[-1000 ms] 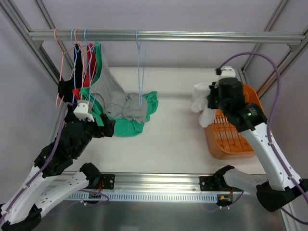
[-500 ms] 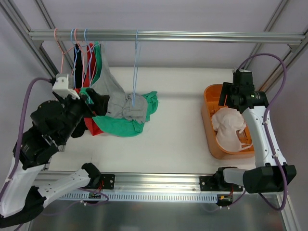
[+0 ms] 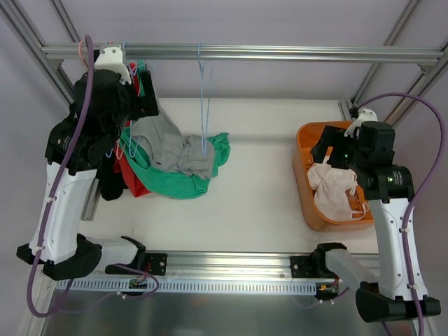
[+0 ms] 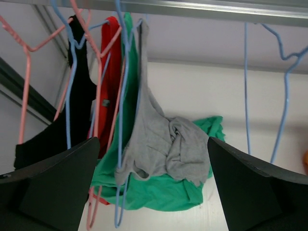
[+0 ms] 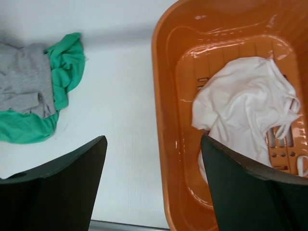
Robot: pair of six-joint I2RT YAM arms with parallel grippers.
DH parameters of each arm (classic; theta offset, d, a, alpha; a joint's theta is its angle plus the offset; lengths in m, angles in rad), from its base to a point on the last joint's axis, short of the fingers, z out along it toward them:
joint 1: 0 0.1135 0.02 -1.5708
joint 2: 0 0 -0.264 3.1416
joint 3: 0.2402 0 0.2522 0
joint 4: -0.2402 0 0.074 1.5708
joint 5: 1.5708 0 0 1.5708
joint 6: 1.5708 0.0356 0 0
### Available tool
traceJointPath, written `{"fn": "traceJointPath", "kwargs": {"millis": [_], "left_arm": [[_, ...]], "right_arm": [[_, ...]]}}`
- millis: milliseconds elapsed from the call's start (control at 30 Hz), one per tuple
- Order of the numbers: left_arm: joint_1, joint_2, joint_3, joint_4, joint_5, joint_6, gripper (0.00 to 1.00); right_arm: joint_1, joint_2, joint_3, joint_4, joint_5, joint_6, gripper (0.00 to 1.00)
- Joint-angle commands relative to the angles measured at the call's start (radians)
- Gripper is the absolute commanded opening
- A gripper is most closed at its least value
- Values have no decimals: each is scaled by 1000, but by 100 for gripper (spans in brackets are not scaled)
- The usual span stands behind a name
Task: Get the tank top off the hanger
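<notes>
Top external view: at right the right gripper, jaws spread and empty, hangs over the orange basket, with bare table stretching left to the heaped clothes. Farther back the left gripper, also wide open, faces the crowded hangers under the rail, beside one bare blue hanger. A second ago the white tank top dangled from the right jaws and the left arm sat low; now the top lies in the basket.

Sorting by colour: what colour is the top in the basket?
White top, clearest in right wrist view.
</notes>
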Motion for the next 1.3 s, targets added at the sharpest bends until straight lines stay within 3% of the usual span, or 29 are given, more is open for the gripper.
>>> {"fn": "traceJointPath", "kwargs": {"millis": [0,67,133,167,200,233,433,633,667,733,767,800,1000,1267], "left_arm": [[115,43,81,-58,111,71,97],[167,59,92,-58,183,87,93],[253,93,101,-56,345,98,80],[273,108,107,-55,385,97,77],[287,132,109,-58,404,97,65],[302,140,106,-55,406,95,60],[362,220,134,-52,450,117,43],[385,271,144,-52,458,112,36],[390,274,141,-52,458,111,24],[390,272,143,-52,467,104,16],[390,266,141,-50,484,101,4],[390,252,143,-52,485,95,1],[390,225,199,-36,495,87,0],[390,188,258,22,623,45,0]], "right_arm": [[1,-25,-31,31,-136,8,83],[4,-34,-41,34,-161,5,84],[9,-45,-51,45,-182,6,83],[11,-47,-51,47,-190,6,83],[14,-48,-51,50,-196,8,83],[18,-51,-53,54,-202,8,83],[40,-74,-65,76,-254,5,83],[52,-88,-61,91,-288,3,83],[52,-96,-62,94,-294,5,83],[54,-100,-62,103,-305,11,83],[54,-102,-59,106,-309,13,83],[55,-104,-54,108,-311,14,84],[60,-102,-54,134,-348,34,84],[61,-111,-97,237,-497,92,84]]}}
